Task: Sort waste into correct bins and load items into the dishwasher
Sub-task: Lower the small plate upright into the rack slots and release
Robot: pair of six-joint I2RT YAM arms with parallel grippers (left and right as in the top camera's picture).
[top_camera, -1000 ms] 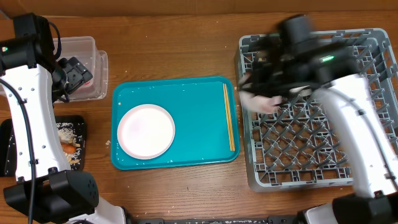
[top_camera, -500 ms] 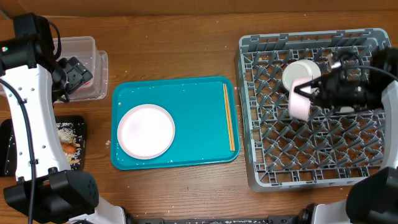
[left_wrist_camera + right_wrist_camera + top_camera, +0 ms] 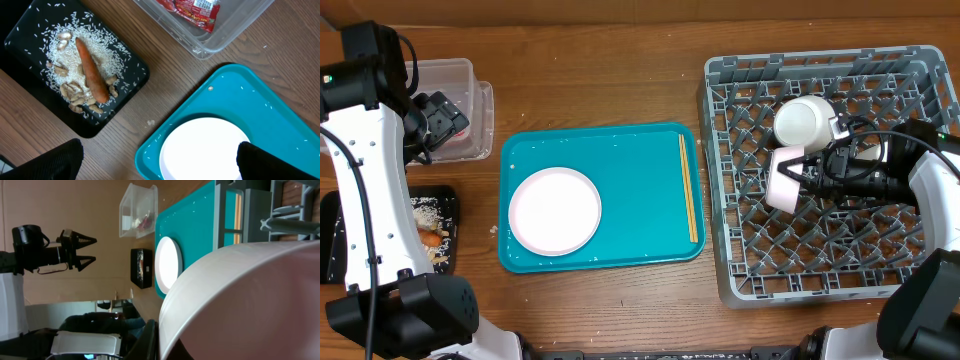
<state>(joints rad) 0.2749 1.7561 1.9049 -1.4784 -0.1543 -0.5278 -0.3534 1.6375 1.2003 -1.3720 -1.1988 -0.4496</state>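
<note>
smooth white dish (image 3: 782, 182), pegged grey rack (image 3: 820, 270)

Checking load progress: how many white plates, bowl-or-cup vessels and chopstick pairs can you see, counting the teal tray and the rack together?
White plate: 1
White bowl or cup: 3
Chopstick pair: 1
Total: 5

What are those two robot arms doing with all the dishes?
They are tidying up after a meal. The right gripper is shut on a white bowl, holding it tilted over the grey dish rack, beside other white dishes already in there. The left gripper hangs open by the clear tub, holding nothing. A white plate and chopsticks wait on the teal tray. Food scraps lie on the black tray.
</note>
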